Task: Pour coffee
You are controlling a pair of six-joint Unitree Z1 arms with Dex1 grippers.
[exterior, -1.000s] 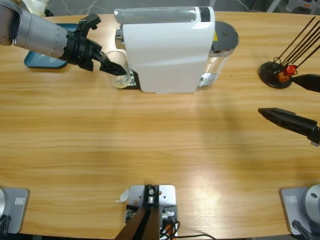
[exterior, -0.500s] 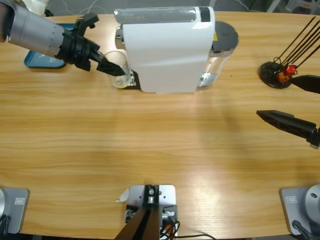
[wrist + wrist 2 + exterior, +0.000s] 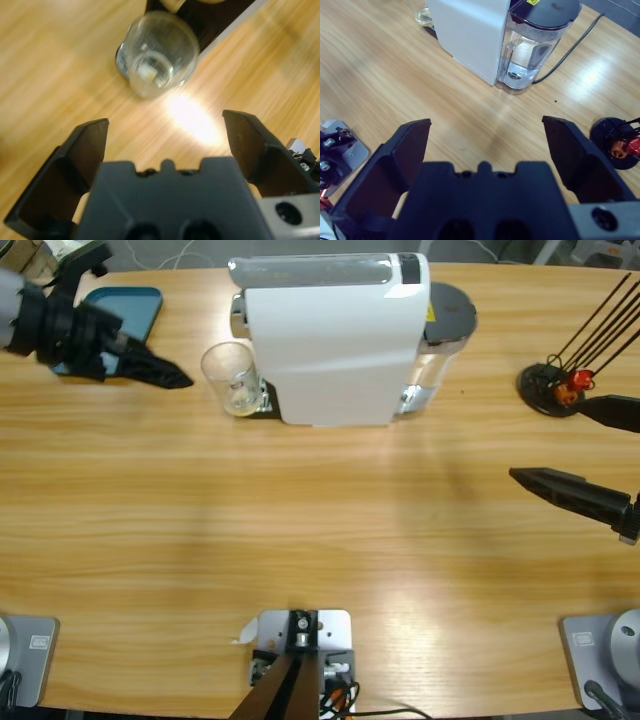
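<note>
A small clear glass point(image 3: 229, 377) stands on the black drip plate at the left end of the white coffee machine point(image 3: 335, 340). No coffee lies in its bottom. My left gripper point(image 3: 145, 315) is open and sits well to the left of the glass. In the left wrist view the glass point(image 3: 157, 50) is ahead of the left gripper point(image 3: 165, 122), clear of both jaws. My right gripper point(image 3: 550, 437) hangs open at the right edge and holds nothing. The right wrist view looks past the right gripper point(image 3: 486, 124) to the machine point(image 3: 470, 30).
A blue tray point(image 3: 125, 305) lies at the back left under the left arm. The machine's clear water tank point(image 3: 445, 320) sits at its right end, with a cable point(image 3: 570, 52) trailing off. A black stand with thin rods point(image 3: 550, 388) is at the far right.
The left gripper has drawn back to the left, away from the glass, which stays by the machine. The right gripper has crept slightly left.
</note>
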